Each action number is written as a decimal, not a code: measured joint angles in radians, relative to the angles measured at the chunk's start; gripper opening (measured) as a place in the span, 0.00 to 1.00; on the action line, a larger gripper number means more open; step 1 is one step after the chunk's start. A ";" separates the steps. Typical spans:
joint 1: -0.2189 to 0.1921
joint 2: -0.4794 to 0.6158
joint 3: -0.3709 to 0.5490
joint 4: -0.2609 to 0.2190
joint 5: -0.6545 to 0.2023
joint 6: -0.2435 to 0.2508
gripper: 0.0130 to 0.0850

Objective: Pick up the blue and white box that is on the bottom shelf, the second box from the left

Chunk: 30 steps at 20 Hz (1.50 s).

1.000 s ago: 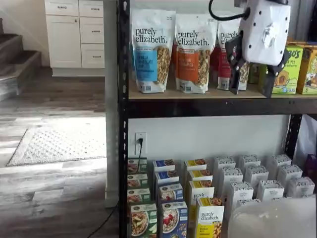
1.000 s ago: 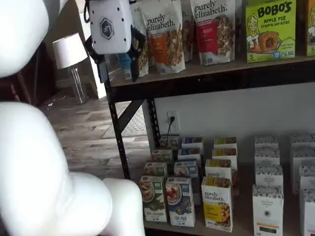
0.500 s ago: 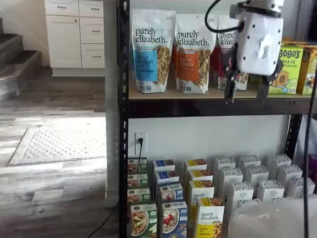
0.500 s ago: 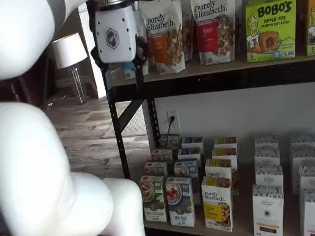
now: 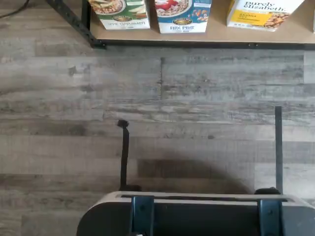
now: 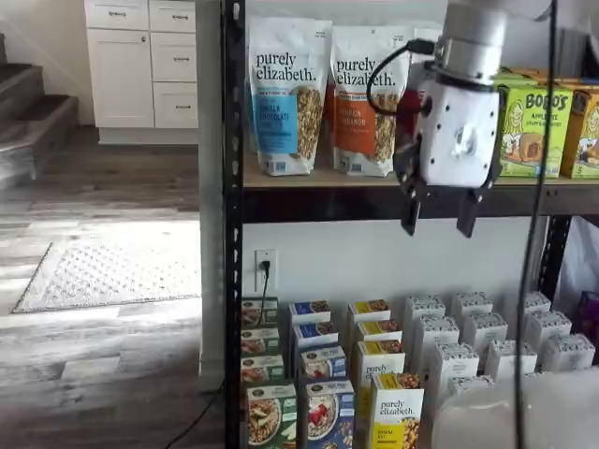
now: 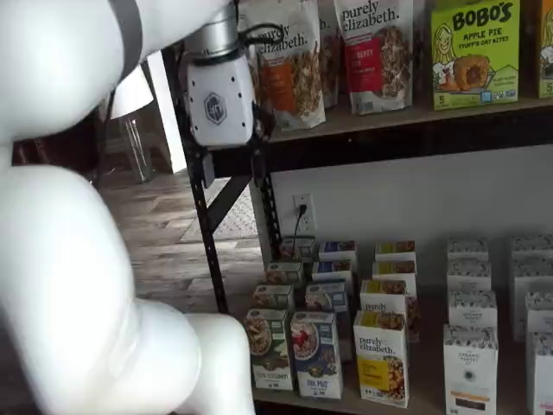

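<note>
Grey wood-plank flooring (image 5: 162,98) fills most of what my wrist camera sees, with only the front lip of the bottom shelf (image 5: 197,39) and the feet of three cartons showing at its far edge. Closest to my fixed cameras is the bulky white arm (image 7: 78,259), which blocks a large part of one shelf view. Beyond it the tool (image 6: 439,223) hangs in mid-air in front of the dark edge of the wood-topped tier (image 6: 318,201); its two black fingers (image 6: 410,213) point down with a clear gap between them, so I read it as released and carrying nothing. A black cable (image 6: 384,75) loops beside its white body. Well below the tool, the blue and white box (image 7: 316,354) stands upright at the front of the bottom shelf, just beside a green-fronted carton (image 7: 270,349) on one side and near a yellow-and-white carton (image 7: 381,358) on the other, the tool well apart from all three. Behind each of them more small cartons line up toward the white wall, where a plug sits in an outlet (image 6: 266,269). On the tier above stand tall granola bags (image 6: 286,94) and green Bobo's boxes (image 7: 475,52). Farther off I see a pale rug (image 6: 112,271) and white cabinets (image 6: 140,61).
</note>
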 joint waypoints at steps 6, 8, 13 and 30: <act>0.037 0.036 0.094 -0.011 -0.126 0.028 1.00; 0.051 0.044 0.126 -0.017 -0.175 0.038 1.00; 0.078 0.070 0.204 -0.028 -0.299 0.060 1.00; 0.170 0.258 0.421 -0.042 -0.779 0.136 1.00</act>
